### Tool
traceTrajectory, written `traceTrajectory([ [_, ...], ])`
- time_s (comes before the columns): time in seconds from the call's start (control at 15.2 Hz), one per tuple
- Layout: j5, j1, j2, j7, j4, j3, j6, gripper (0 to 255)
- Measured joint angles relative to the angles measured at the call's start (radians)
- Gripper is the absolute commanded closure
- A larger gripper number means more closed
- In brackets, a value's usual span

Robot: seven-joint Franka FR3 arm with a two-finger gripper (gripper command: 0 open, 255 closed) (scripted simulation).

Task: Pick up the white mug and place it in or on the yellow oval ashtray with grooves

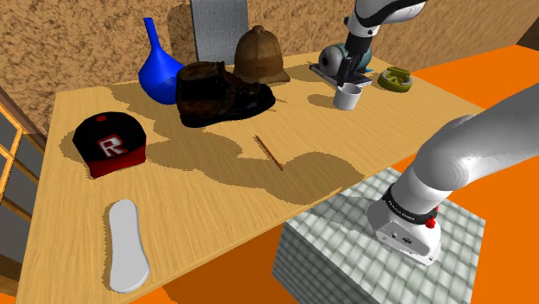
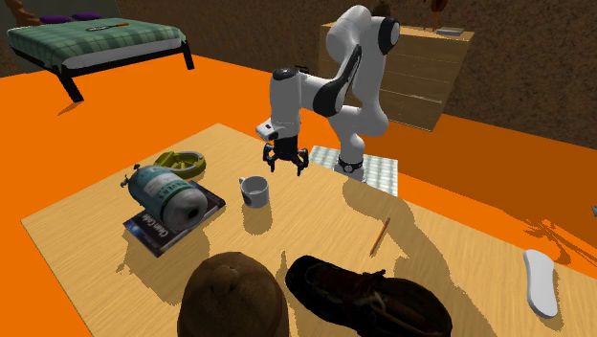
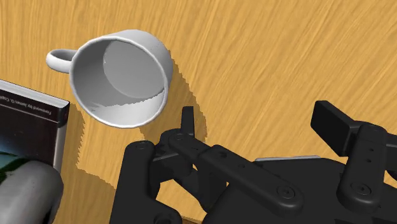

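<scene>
A white mug (image 1: 348, 97) (image 2: 254, 190) stands upright on the wooden table (image 1: 199, 199), its mouth facing up. In the wrist view the mug (image 3: 121, 79) sits off to one side of the fingers, not between them, with its handle pointing away from the gripper. My black gripper (image 2: 287, 163) (image 3: 257, 121) hangs open a little above the table, just beside the mug and touching nothing. The yellow oval ashtray (image 1: 396, 79) (image 2: 180, 163) lies near the table's far corner, a short way past the mug.
A teal canister (image 2: 167, 194) rests on a book (image 2: 158, 233) next to the mug. A brown hat (image 1: 259, 56), dark boot (image 1: 220, 93), blue vase (image 1: 160, 69), black-and-red cap (image 1: 110, 142), pencil (image 1: 268, 152) and white insole (image 1: 127, 244) spread over the table.
</scene>
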Motion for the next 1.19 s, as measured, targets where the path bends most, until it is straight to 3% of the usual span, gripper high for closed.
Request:
traceTrajectory([
  [0.46, 0.000, -0.026, 0.212, -0.101, 0.054, -0.092, 0.144, 0],
  [1.19, 0.018, -0.029, 0.299, -0.131, 0.014, -0.116, 0.268, 0],
])
